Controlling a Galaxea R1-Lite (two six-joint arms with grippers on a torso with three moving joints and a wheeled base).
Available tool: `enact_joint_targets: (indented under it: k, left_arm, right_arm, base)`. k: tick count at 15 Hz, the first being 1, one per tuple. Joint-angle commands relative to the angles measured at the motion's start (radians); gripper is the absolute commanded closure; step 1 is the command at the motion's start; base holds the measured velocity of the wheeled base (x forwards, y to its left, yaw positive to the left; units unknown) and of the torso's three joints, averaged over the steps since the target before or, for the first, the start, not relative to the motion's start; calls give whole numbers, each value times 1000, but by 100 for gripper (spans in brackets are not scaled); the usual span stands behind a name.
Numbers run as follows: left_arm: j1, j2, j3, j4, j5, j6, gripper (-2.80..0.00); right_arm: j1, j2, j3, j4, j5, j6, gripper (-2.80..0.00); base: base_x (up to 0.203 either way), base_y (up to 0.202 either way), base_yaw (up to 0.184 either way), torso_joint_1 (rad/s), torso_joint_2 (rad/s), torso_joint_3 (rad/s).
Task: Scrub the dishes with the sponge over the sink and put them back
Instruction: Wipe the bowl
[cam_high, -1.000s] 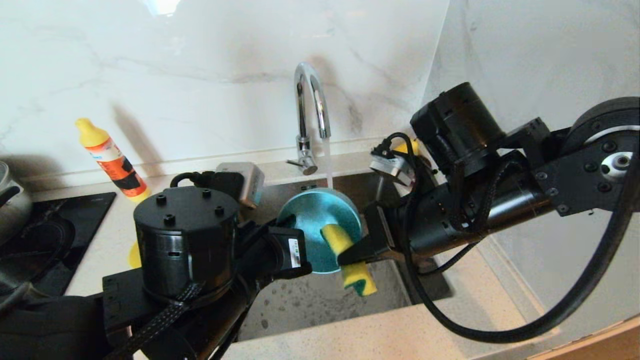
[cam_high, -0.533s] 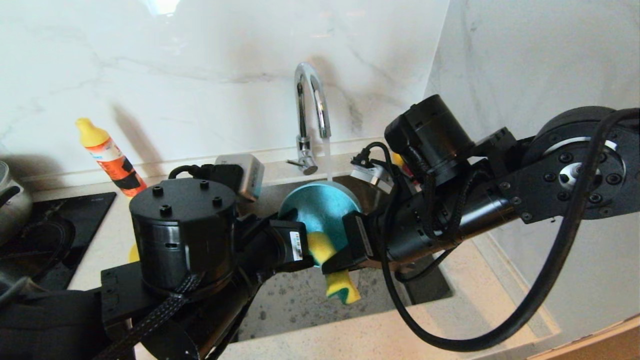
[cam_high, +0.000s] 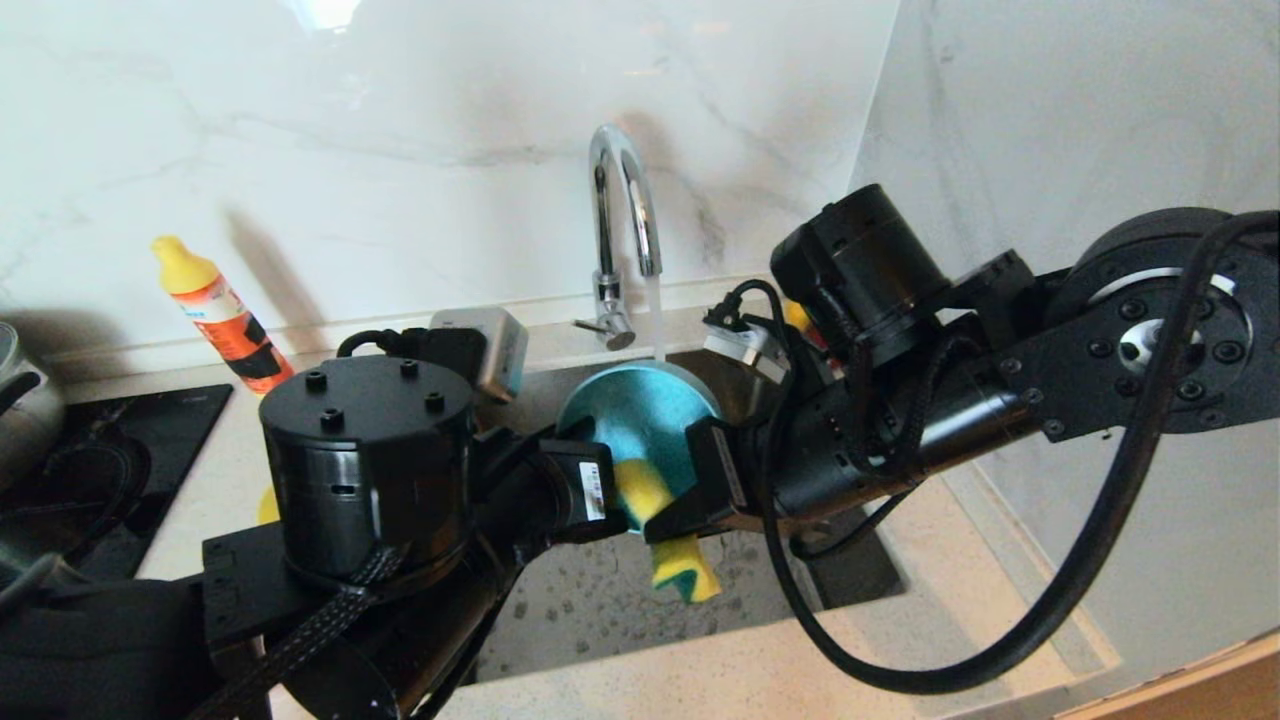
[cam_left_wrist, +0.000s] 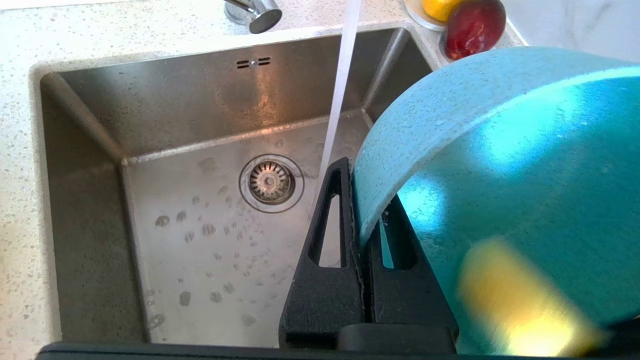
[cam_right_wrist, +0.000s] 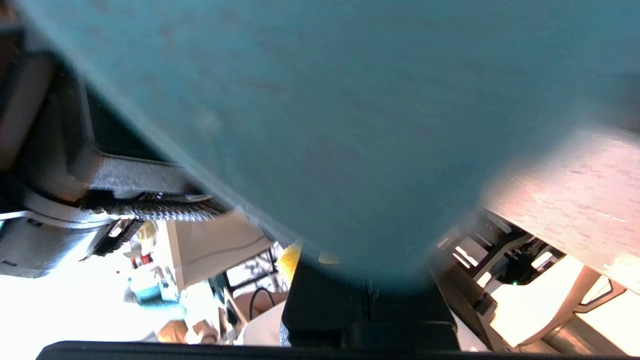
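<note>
A light blue bowl hangs tilted on edge over the sink, beside the running water. My left gripper is shut on the bowl's rim, one finger on each side of it. My right gripper is shut on the yellow sponge, whose green layer faces down. The sponge's upper end presses against the bowl's inner face near its low rim. In the right wrist view the bowl fills most of the picture and only a sliver of sponge shows. Another dish, a saucer, is in view.
The faucet runs a stream into the sink near the drain. A saucer with fruit sits at the sink's far right corner. An orange soap bottle, a black cooktop and a pot stand to the left.
My right gripper has dragged the sponge left and down across the bowl's inner face toward its low rim. The bowl and left gripper stayed nearly still.
</note>
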Motion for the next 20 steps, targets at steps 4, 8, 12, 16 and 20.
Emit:
enact_joint_targets:
  k: [4, 8, 12, 16, 20]
  left_arm:
    - [0, 1, 1, -4, 3, -2, 0]
    - [0, 3, 5, -6, 3, 1, 0]
    - [-2, 6, 15, -4, 2, 5, 0]
    - [-2, 6, 27, -5, 2, 5, 0]
    - [-2, 5, 19, -4, 2, 6, 0]
  right_arm:
    - [-69, -54, 11, 20, 3, 1, 0]
    - [-82, -68, -6, 22, 3, 1, 0]
    - [-80, -47, -67, 23, 3, 0, 0]
    - [-73, -11, -125, 43, 10, 0, 0]
    - [-42, 12, -126, 43, 24, 1, 0]
  base:
    - [0, 0, 0, 0, 0, 0]
    - [0, 0, 0, 0, 0, 0]
    - [0, 0, 0, 0, 0, 0]
    - [0, 0, 0, 0, 0, 0]
    - [0, 0, 0, 0, 0, 0]
